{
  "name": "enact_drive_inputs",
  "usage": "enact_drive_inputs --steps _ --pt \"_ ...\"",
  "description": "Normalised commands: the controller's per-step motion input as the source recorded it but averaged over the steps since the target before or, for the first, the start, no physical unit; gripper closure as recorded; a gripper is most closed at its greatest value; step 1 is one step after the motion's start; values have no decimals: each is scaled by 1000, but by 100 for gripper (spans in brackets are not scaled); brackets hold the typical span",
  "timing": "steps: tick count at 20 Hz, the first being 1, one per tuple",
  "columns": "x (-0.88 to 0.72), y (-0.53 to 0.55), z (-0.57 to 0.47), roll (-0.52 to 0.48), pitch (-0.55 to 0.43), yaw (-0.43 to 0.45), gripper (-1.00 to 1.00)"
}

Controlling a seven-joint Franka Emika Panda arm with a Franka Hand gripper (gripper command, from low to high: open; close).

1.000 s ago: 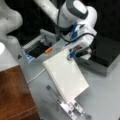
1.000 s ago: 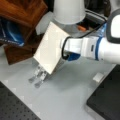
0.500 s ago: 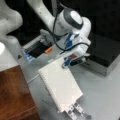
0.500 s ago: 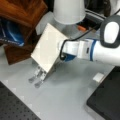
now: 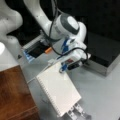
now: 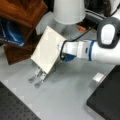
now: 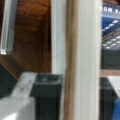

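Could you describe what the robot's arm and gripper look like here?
The arm is glossy white with rounded links and a grey joint cap. Black cables loop along it, and blue parts mark the wrist. The gripper has slim, metallic grey fingers.

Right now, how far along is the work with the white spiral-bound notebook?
Done: the gripper is clamped on the white spiral-bound notebook. In hand: it hangs tilted over the grey table, beside the brown wooden board. Left: it lies on nothing yet.
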Motion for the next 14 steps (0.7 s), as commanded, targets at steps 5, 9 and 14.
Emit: enact_drive_inputs --steps 5,9,14 --pt "-262 -330 30 165 -137 424 100" --pt "-303 -399 98 139 -128 456 100" --pt "-294 -414 83 88 -118 442 100"
